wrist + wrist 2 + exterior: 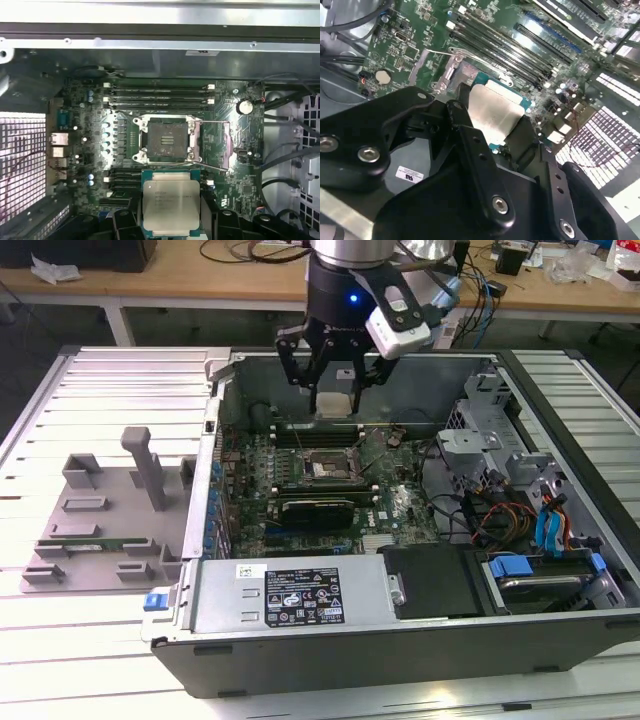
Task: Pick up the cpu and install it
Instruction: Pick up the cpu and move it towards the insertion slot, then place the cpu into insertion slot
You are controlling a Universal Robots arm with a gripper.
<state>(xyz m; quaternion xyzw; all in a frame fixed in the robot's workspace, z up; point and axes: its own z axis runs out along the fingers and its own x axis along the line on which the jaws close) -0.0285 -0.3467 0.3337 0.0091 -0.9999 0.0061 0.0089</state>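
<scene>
The hand (335, 398) hangs over the far end of the open computer case (560, 640), which lies on the slatted table (100, 390). Its black fingers (125, 225) are closed narrow on two opposite edges of the cpu (171, 205). The cpu is held flat, metal top upward, clear above the green motherboard (400, 505). In the first wrist view it appears just beside the socket (164, 139), whose dark centre lies uncovered inside its metal frame, with a thin wire lever (212, 121) alongside. Several lines of faint print run across the cpu's silvery top, too small to make out. In the exterior view a large black-and-white label (302, 596) crowded with symbols and a small white sticker (250, 570) sit on the grey metal box (220, 590) at the case's near side. In the second wrist view another white sticker (410, 175) with dark print lies on a grey metal surface.
</scene>
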